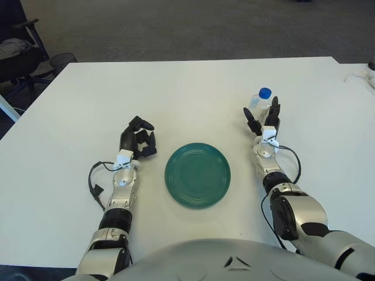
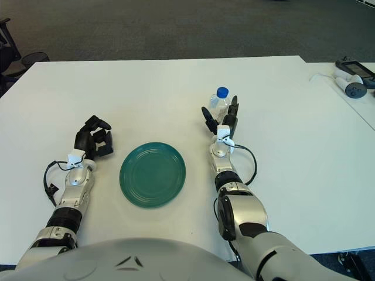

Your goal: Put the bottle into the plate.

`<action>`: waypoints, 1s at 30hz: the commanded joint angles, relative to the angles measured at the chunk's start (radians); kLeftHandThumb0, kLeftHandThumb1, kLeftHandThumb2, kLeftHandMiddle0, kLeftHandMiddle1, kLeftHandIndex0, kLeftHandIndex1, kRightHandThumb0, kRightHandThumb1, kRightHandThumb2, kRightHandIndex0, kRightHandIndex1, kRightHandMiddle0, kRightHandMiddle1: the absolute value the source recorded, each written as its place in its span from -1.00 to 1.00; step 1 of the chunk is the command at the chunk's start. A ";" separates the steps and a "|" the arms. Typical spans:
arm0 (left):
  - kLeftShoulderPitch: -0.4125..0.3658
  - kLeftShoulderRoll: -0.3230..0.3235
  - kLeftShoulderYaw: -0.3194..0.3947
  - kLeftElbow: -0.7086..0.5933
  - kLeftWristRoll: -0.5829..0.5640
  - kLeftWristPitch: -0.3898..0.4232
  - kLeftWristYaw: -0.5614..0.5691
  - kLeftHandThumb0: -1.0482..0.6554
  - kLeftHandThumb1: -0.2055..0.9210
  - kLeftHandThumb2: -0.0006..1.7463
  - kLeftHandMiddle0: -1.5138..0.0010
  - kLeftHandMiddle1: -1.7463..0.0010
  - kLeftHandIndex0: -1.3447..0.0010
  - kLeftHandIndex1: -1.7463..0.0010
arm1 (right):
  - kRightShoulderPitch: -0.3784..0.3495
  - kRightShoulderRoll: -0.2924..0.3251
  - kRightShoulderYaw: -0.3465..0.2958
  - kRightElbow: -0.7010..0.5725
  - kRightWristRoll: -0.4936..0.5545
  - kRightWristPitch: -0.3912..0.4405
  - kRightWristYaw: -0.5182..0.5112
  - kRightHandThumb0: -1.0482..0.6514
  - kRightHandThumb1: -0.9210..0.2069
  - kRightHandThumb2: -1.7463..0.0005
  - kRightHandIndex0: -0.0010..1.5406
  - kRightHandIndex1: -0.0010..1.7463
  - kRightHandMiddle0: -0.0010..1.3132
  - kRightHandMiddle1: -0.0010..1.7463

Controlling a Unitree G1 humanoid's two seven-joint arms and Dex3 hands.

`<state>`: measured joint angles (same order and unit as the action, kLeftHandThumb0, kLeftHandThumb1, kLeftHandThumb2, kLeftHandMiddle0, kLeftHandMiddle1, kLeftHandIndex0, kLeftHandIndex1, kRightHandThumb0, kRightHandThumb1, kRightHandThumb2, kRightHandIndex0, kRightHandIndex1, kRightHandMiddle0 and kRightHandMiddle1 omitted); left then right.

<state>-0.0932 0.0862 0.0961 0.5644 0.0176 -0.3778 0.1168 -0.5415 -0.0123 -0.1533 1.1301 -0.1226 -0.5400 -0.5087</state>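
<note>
My left robot hand (image 1: 138, 140) sits on the white tabletop (image 1: 193, 93) left of the green plate (image 1: 197, 174), fingers curled in, holding nothing. The plate lies flat in the middle. To its right, my right robot hand (image 1: 262, 120) has its fingers spread on either side of the upright bottle (image 1: 260, 104); whether they touch it I cannot quite tell.

An office: grey carpet (image 1: 193, 26), office chair (image 1: 17, 50), white table (image 1: 187, 88)
</note>
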 commanded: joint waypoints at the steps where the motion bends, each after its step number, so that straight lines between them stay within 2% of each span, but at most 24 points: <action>1: 0.050 0.006 0.001 0.040 0.022 0.037 0.014 -0.32 -0.07 0.50 -0.49 -1.00 0.10 -1.00 | 0.044 0.009 -0.020 0.062 0.035 0.073 0.002 -0.96 -1.00 0.77 -1.00 -1.00 -1.00 -1.00; 19: 0.060 0.010 0.006 0.037 0.036 0.016 0.023 -0.32 -0.06 0.50 -0.49 -1.00 0.10 -1.00 | 0.019 0.008 -0.059 0.066 0.079 0.078 -0.002 -0.95 -1.00 0.70 -1.00 -1.00 -1.00 -1.00; 24: 0.060 0.010 0.005 0.032 0.046 0.002 0.034 -0.33 -0.09 0.52 -0.55 -1.00 0.08 -1.00 | 0.013 0.007 -0.066 0.071 0.090 0.080 0.010 -0.93 -1.00 0.71 -1.00 -1.00 -1.00 -1.00; 30: 0.065 0.010 0.009 0.026 0.032 0.021 0.018 -0.33 -0.11 0.53 -0.55 -1.00 0.07 -1.00 | 0.004 0.002 -0.069 0.082 0.093 0.084 0.029 -0.93 -1.00 0.72 -0.99 -1.00 -1.00 -1.00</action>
<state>-0.0851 0.0877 0.0954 0.5509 0.0466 -0.3864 0.1335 -0.5804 -0.0159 -0.2079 1.1544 -0.0565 -0.5231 -0.4904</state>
